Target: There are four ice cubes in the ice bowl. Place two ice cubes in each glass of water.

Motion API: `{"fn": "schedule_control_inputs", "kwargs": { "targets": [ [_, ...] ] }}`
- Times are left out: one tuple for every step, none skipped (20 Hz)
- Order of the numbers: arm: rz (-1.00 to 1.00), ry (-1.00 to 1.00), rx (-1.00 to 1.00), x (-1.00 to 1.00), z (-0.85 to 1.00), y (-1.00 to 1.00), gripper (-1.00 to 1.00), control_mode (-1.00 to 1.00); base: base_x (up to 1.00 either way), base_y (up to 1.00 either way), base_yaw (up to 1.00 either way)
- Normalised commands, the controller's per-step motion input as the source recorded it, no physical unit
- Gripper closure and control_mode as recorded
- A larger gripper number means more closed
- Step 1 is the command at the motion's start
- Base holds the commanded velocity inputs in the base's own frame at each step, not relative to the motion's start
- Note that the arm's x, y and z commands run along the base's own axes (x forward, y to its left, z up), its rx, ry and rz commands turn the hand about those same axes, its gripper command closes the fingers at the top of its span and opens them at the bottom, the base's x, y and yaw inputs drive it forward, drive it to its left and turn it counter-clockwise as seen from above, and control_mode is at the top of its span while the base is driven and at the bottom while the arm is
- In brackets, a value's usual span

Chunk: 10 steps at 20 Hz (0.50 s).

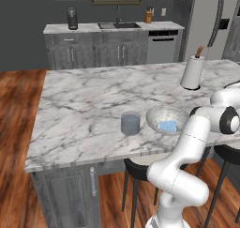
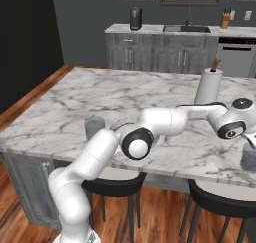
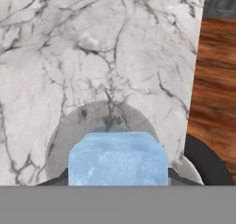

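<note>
pale blue ice cube (image 3: 118,158) clamped between the gripper (image 3: 118,184) tips, hanging right over a glass of water (image 3: 103,140) near the marble counter (image 3: 92,48) edge, so the drop looks straight down, other glass (image 1: 131,123) sits beside ice bowl (image 1: 157,115).

I am looking at a marble island counter (image 1: 89,95) that is filling the middle of both base views. A tall white cylinder with a brown tip (image 1: 192,71) is standing upright on it, at about two o'clock from the centre. Black stools (image 2: 116,186) are sitting along the near edge. Behind, at twelve o'clock, a sink (image 1: 118,25) and a knife block (image 1: 148,16) are sitting on the back counter, over a wooden floor (image 1: 16,110).
</note>
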Motion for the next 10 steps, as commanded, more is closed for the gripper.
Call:
{"fn": "schedule_control_inputs", "kwargs": {
  "targets": [
    [0.0,0.0,0.0,0.21,0.0,-0.09,1.0,-1.0,0.0,0.0,0.0],
    [0.0,0.0,0.0,0.23,0.0,-0.07,1.0,-1.0,0.0,0.0,0.0],
    [0.0,0.0,0.0,0.23,0.0,-0.05,1.0,-1.0,0.0,0.0,0.0],
    [0.0,0.0,0.0,0.22,-0.06,-0.05,1.0,-1.0,0.0,0.0,0.0],
    [0.0,0.05,0.0,0.23,-0.17,-0.06,1.0,-1.0,0.0,0.0,0.0],
    [0.0,0.06,0.0,0.21,-0.2,-0.09,1.0,-1.0,0.0,0.0,0.0],
    [0.0,0.07,0.0,0.19,-0.24,-0.1,1.0,-1.0,0.0,0.0,0.0],
    [0.0,0.07,0.0,0.18,-0.26,-0.11,1.0,-1.0,0.0,0.0,0.0],
    [0.0,0.07,0.0,0.18,-0.28,-0.11,1.0,-1.0,0.0,0.0,0.0],
    [0.0,0.06,0.0,0.16,-0.24,-0.11,1.0,-1.0,0.0,0.0,0.0]
  ]
}}
